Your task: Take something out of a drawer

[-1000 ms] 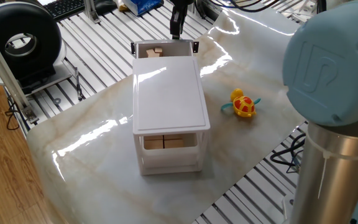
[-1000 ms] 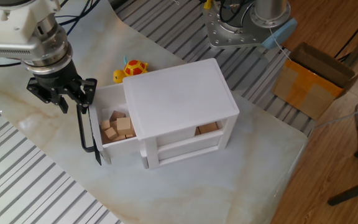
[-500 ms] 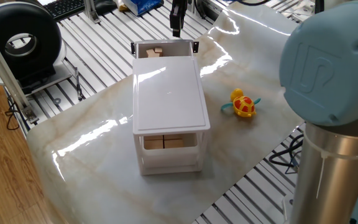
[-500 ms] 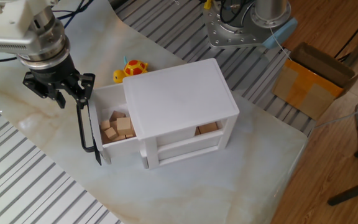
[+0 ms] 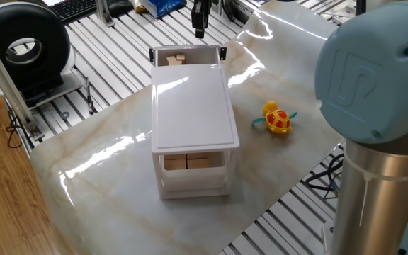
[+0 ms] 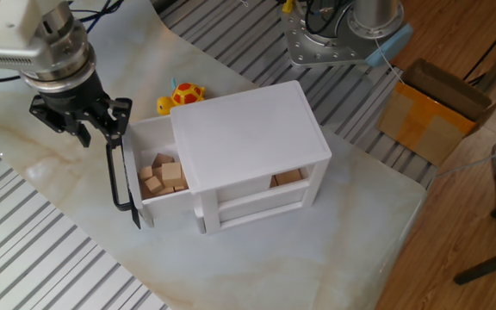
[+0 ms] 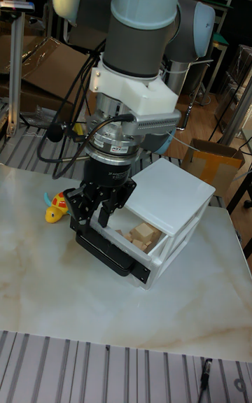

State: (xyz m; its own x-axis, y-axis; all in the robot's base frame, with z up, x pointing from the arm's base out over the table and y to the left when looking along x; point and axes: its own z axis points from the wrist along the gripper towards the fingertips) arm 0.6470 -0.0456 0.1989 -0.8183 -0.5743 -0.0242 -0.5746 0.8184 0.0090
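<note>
The black two-finger gripper (image 6: 83, 125) hangs empty, fingers spread, above the open shallow white plastic drawer (image 6: 136, 185); several small pale tan wooden cubes lie inside, below and cabinet-ward of it.

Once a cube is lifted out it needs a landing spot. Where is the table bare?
Bare marble table lies on the cabinet's side away from the toy, and behind its closed end. It is crowded at the open drawer, where the hand hangs.
</note>
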